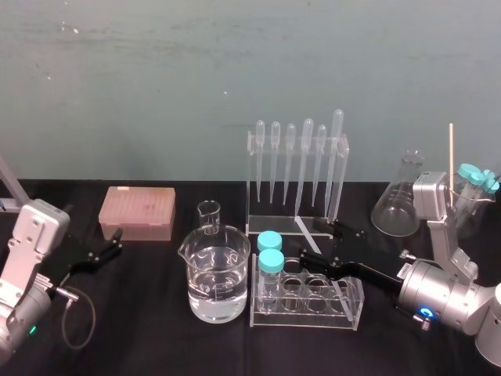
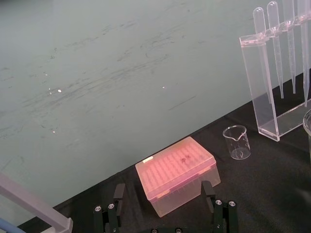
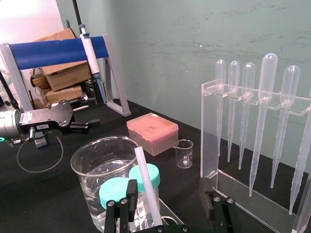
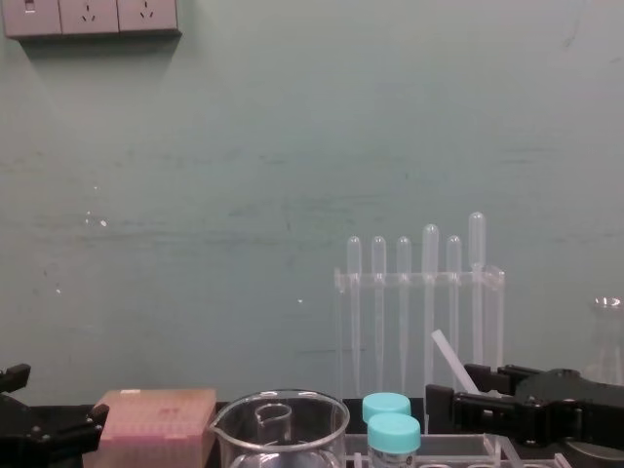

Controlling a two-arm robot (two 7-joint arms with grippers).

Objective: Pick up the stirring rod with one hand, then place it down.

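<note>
Translucent-white stirring rod (image 3: 146,187) is sitting tilted between the right gripper (image 3: 167,206) fingers, running up and away from the palm, much closer to one finger than the other. The fingers are standing spread wide and aren't pinching it; I can't confirm any contact. The rod's lower end is hiding behind the fingers, so I can't tell what's carrying it, possibly a hole in the clear test tube rack (image 1: 354,301) just under the fingers. The upper end is leaning out past the fingertips toward the pipette stand (image 3: 210,141) just ahead of them. Teal-capped tubes (image 1: 270,262) and the water beaker (image 1: 218,274) are sitting just beyond the finger nearest the rod.

Left gripper (image 1: 116,243) is idling well off to the side by the pink tip box (image 1: 137,211), fingers spread, holding nothing.

I'm reading this as the grasp step of the pick: the fingers are bracketing the rod and just starting to close on it. The next move is calling for:
- centring so the rod sits midway between the pads
- closing gently, since the rod looks thin, smooth and likely slippery
- lifting along the rod's own tilt so it isn't levering against the rack or clipping the pipettes (image 3: 266,121)

After that, a bare patch of black counter (image 1: 141,313) is looking right for the set-down.
</note>
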